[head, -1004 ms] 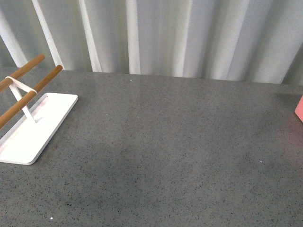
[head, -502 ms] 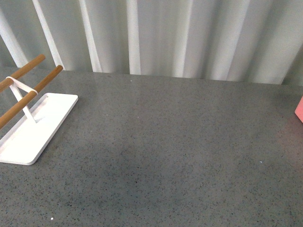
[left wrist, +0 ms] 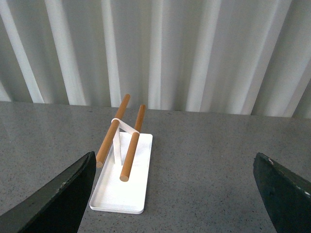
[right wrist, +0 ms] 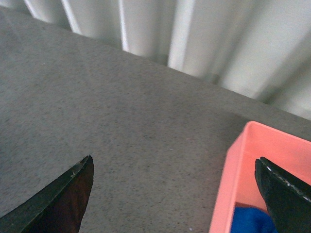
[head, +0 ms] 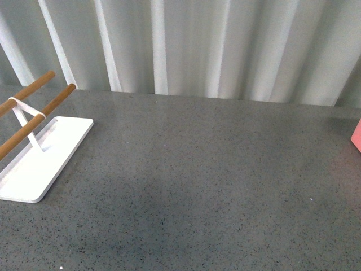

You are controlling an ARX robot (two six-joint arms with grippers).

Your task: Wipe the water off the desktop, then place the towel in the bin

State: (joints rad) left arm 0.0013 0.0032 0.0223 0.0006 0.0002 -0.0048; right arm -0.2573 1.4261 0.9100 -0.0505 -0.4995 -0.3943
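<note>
The dark-grey speckled desktop (head: 192, 169) fills the front view; neither arm shows there. The salmon-pink bin shows only as a corner at the right edge (head: 356, 134). In the right wrist view the bin (right wrist: 233, 179) is open-topped, and the blue towel (right wrist: 250, 221) lies inside it. My right gripper (right wrist: 177, 194) is open and empty, its black fingertips (right wrist: 68, 199) wide apart above the desktop (right wrist: 121, 121) and the bin's near wall. My left gripper (left wrist: 180, 194) is open and empty above the desktop (left wrist: 204, 160), beside the white tray.
A white flat tray (head: 53, 147) with two wooden rods (head: 39, 116) on a white stand sits at the desktop's left; it also shows in the left wrist view (left wrist: 138, 184). A pale pleated curtain (head: 197, 45) hangs behind the desktop's far edge.
The front view has shifted slightly: the tray, rods and far edge sit a little lower in the picture than a second ago. Nothing on the desktop has moved.
</note>
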